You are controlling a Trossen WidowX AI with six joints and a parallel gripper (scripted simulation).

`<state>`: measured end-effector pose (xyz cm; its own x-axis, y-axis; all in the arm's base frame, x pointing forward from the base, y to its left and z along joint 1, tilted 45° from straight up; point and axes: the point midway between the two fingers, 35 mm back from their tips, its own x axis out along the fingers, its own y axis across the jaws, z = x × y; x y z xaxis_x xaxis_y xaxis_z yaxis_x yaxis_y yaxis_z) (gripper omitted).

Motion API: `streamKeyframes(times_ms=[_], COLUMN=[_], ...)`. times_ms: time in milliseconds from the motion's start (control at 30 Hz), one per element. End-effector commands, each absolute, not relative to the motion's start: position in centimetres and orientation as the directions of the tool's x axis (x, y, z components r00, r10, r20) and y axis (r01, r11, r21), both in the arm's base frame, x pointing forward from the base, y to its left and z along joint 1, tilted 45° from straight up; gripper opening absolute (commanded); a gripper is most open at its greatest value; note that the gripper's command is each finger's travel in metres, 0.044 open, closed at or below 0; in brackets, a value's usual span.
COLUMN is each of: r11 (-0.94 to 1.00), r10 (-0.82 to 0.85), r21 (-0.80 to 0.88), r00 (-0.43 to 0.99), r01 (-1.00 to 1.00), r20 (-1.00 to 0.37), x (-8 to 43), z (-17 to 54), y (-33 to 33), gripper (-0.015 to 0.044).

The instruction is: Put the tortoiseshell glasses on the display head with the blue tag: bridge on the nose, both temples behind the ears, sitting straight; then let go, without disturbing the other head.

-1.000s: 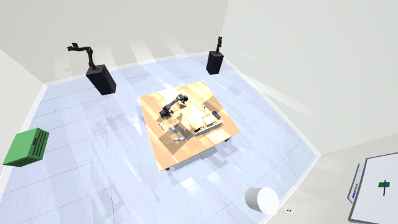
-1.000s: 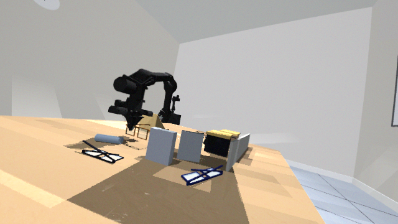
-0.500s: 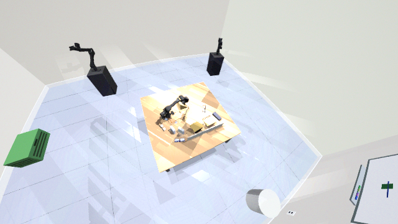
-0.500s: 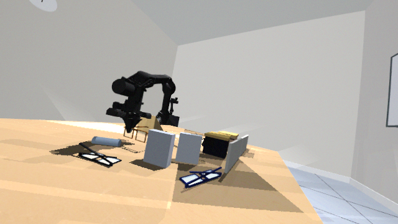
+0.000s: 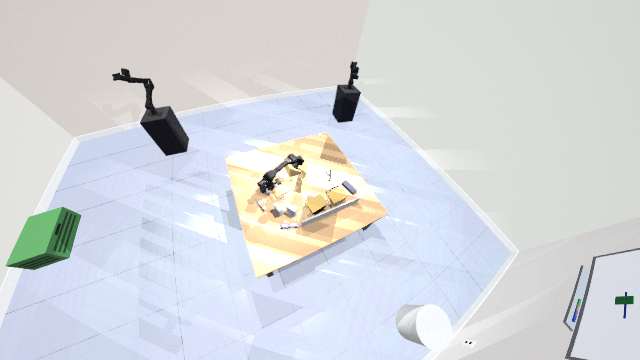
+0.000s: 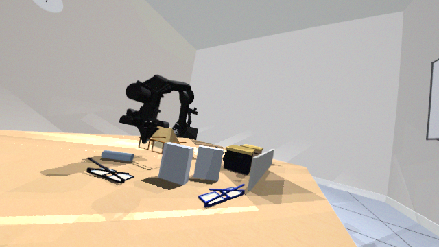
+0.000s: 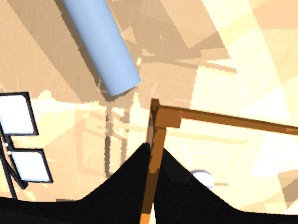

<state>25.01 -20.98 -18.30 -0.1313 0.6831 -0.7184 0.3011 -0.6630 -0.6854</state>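
Note:
My gripper (image 6: 145,141) (image 7: 150,149) is shut on the brown tortoiseshell glasses (image 6: 158,151) (image 7: 168,119), above the table. In the wrist view the frame runs between the fingertips and a temple stretches to the right. A tan wedge-shaped block (image 6: 166,134) stands behind the glasses in the exterior view. Two pale grey upright blocks (image 6: 175,164) (image 6: 208,164) stand to their right in that view. No blue tag can be made out, and I cannot tell which objects are the display heads. The glasses are not seen seated on any of them.
A blue-grey cylinder (image 6: 117,156) (image 7: 102,47) lies on its side close to the gripper. Black-framed glasses (image 6: 110,174) (image 7: 34,166) lie beside it. Blue glasses (image 6: 222,196) (image 5: 289,226) lie in front of the grey blocks. Yellow-topped dark boxes (image 6: 238,161) stand beside a low pale wall (image 6: 261,169) (image 5: 330,212).

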Motion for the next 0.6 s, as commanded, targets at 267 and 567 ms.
streamKeyframes(times_ms=[267, 567], r11=[-0.666, -0.677], r10=[0.68, 0.728], r21=[-0.681, -0.728], r00=[-0.128, -0.053], r01=[0.304, 0.106], r20=[-0.722, -0.684], x=[25.8, 26.4], z=[-14.9, -13.3], y=[-24.0, -23.1], gripper=[0.0, 0.0])
